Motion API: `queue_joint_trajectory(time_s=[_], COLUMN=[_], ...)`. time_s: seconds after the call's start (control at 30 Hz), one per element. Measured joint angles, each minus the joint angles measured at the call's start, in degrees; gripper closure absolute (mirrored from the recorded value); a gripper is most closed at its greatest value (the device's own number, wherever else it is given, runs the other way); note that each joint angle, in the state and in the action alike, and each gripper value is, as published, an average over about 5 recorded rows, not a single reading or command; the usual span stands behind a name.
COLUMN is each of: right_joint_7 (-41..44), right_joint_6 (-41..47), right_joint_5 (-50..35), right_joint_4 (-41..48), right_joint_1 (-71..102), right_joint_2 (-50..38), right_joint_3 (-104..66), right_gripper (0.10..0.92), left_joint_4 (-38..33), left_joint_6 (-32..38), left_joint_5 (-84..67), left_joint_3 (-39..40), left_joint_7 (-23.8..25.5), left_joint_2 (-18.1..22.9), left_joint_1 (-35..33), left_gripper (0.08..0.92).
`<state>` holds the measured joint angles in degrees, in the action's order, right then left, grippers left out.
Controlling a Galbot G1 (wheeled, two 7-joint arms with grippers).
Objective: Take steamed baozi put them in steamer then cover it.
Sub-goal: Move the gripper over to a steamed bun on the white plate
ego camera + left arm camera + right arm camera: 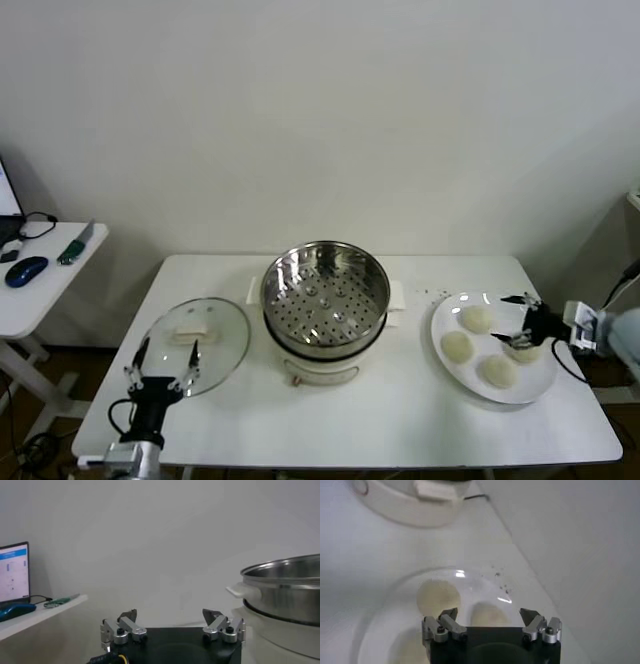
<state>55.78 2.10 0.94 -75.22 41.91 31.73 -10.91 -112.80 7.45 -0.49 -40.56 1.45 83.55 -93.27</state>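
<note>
No baozi between right jaws (pixel 516 320)

Left claw (pixel 166 363) low at front-left, right claw (pixel 521 322) far right, both spread wide.

Even, soft indoor light from overhead, no hard shadows. Wall grey-white, darker toward the corners in head view. Desk (pixel 400 410) bright, near blown out. Steamer (pixel 325 295) throws specular highlights off its rim and inner wall; faint soft shadow under its base. Glass lid (pixel 195 345) shows mild glare. Right wrist view: plate (pixel 380 625) washed out, small glints on its rim, background soft. Left wrist view: dim, flat, low contrast; laptop screen (pixel 13 572) glows blue, slightly blurred.
</note>
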Motion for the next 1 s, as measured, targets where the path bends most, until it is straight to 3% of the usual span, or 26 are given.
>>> queue_joint_trajectory(time_s=[0.43,1.0], right_joint_7=[12.1,14.7], right_joint_6=[-4.0,-7.4], right_joint_5=[7.8,13.0], right_joint_4=[20.2,38.0], right_joint_1=[-33.4,-44.4], right_joint_2=[5.7,18.8], right_joint_3=[34.0,48.3], right_gripper=[0.203,0.203], left_joint_4=[0.2,0.9], left_joint_6=[-1.9,-3.3], left_joint_5=[-0.2,-0.4], left_joint_3=[-1.1,-2.1], left_joint_7=[0.0,-0.1], left_joint_2=[-0.4,-0.7], left_joint_1=[1.5,2.8], left_gripper=[0.177,0.177])
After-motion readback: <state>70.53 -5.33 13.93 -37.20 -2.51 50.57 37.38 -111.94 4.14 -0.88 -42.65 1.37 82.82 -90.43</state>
